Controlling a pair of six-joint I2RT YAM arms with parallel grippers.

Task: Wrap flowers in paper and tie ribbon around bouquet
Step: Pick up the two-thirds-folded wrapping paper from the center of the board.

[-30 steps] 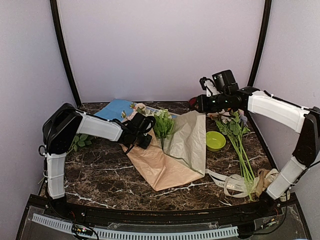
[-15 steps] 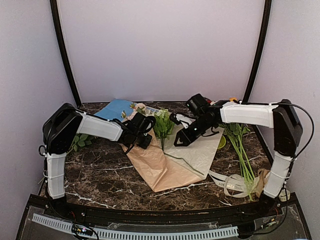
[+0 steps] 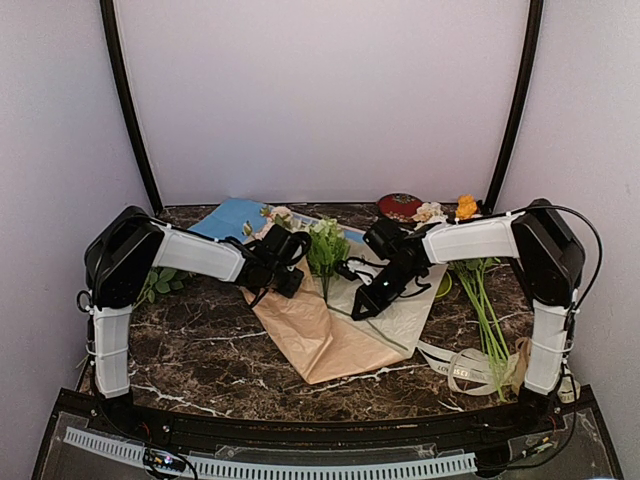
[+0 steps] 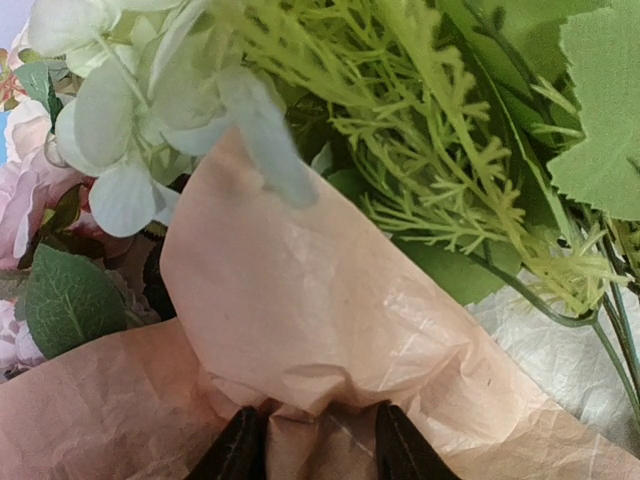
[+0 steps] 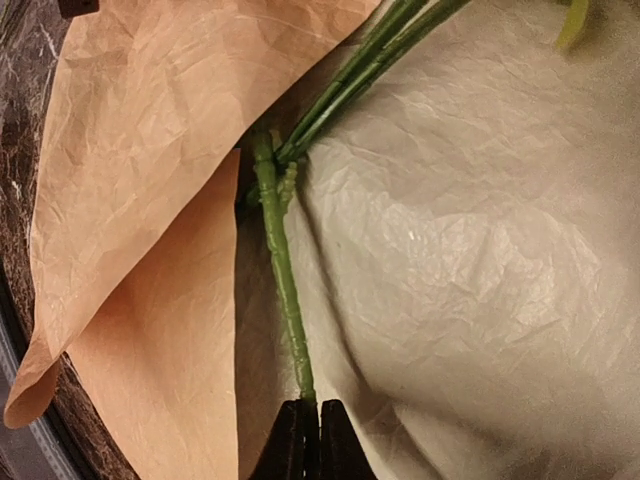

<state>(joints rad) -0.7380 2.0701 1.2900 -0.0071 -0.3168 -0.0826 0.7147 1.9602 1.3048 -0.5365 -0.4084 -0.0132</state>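
The flowers (image 3: 325, 245) lie on the tan paper (image 3: 320, 335), with white and pink blooms (image 4: 110, 150) and green fronds showing above a fold. My left gripper (image 3: 283, 270) is part open around that bunched fold of paper (image 4: 300, 310), its jaws (image 4: 320, 450) set apart with paper filling the gap. The right gripper (image 3: 360, 310) is low over the paper's pale side (image 5: 480, 250). Its fingertips (image 5: 310, 425) are pressed together partway along a green stem (image 5: 285, 300). The cream ribbon (image 3: 470, 365) lies loose at the front right.
A light blue sheet (image 3: 235, 215) lies at the back left. Another long-stemmed bunch (image 3: 485, 300) lies on the right, with an orange bloom (image 3: 465, 207) behind it. A green bowl (image 3: 443, 285) peeks out behind the right arm. Loose leaves (image 3: 160, 285) sit by the left arm.
The right arm swung in from the back right and came down onto the paper. Its jaws, open half a second ago, closed partway along the stem. The left arm has not moved.
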